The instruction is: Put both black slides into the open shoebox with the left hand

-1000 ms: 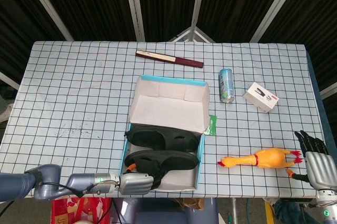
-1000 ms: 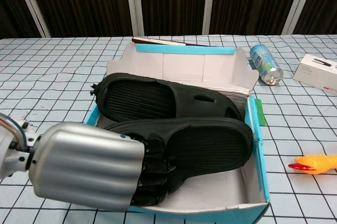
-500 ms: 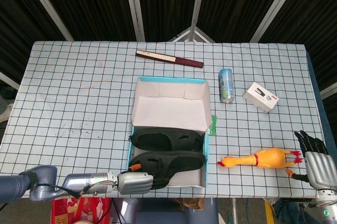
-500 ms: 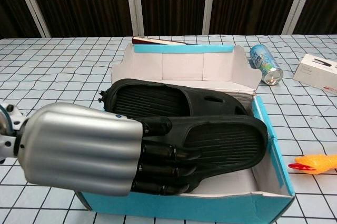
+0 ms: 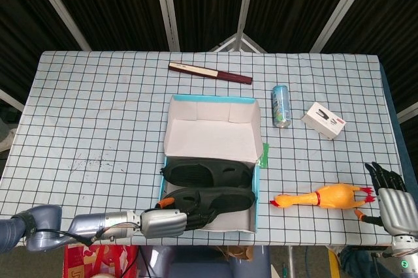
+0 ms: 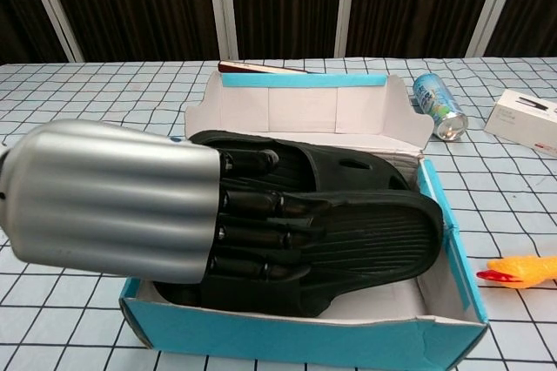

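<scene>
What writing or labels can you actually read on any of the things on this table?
None can be read.
Blue can: printed pattern, too blurred to read.
Small white box: a dark picture and a red mark, with any lettering too small to make out.
Shoebox: no lettering shows on its blue walls or white lid.
Dark red flat case: no readable mark.

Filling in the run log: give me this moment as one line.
left robot hand: fingers on near slide | both slides in shoebox | right robot hand: idle, open
</scene>
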